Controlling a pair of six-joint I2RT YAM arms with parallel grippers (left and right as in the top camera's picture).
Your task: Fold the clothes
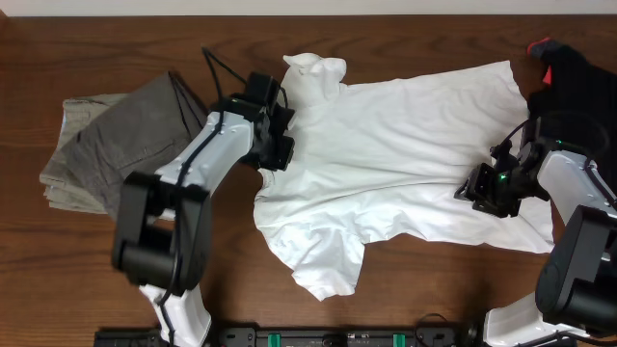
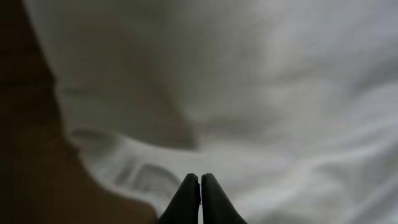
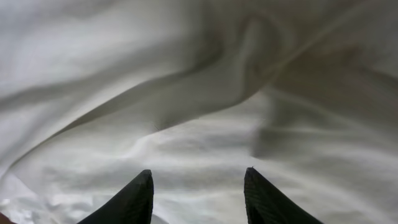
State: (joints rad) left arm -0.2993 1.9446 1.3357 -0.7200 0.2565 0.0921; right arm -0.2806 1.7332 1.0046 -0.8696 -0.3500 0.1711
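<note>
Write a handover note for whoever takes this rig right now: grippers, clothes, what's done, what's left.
Left gripper: shut at the white T-shirt's left edge; I cannot tell if fabric is pinched.
Right gripper: open, low over the shirt's right end.
Clothes: T-shirt spread wrinkled on the table; grey-khaki trousers to its left; black garment bunched far right.
Done: shirt laid out, no fold visible.
Left: fold the T-shirt; the black garment looks unfolded too.

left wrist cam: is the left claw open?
No, the left claw has its two fingers pressed together with no gap, right over the white shirt.
</note>
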